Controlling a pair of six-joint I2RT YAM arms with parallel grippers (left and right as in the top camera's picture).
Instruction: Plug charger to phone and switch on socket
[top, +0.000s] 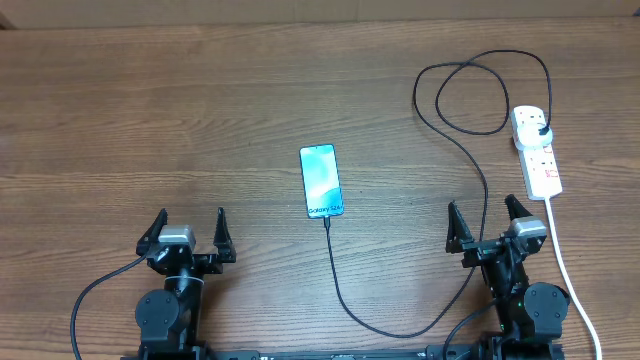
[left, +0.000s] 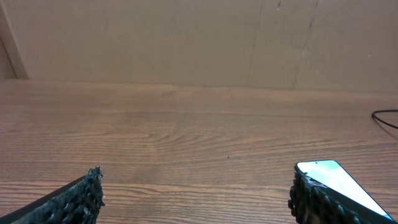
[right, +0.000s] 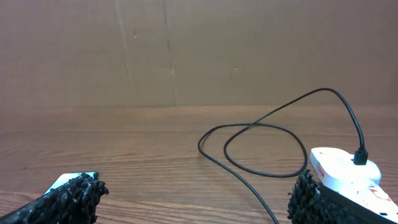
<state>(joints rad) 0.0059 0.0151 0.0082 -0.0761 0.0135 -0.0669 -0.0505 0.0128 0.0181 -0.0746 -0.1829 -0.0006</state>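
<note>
The phone (top: 320, 180) lies flat mid-table, blue-teal screen up. The black charger cable (top: 345, 295) meets the phone's lower edge, loops along the near edge, then runs up to a coil and a black plug (top: 541, 130) seated in the white socket strip (top: 537, 155) at the right. My left gripper (top: 190, 235) stands open near the front edge, left of the phone, nothing between its fingers. My right gripper (top: 490, 225) is open beside the cable, below the socket. The left wrist view shows the phone (left: 339, 180) behind the right finger (left: 311, 202). The right wrist view shows the socket (right: 345, 169) and cable (right: 261, 149).
The socket's thick white cord (top: 572, 275) runs down the right side past my right arm. A brown cardboard wall (right: 186, 50) closes off the far edge of the wooden table (top: 150, 120).
</note>
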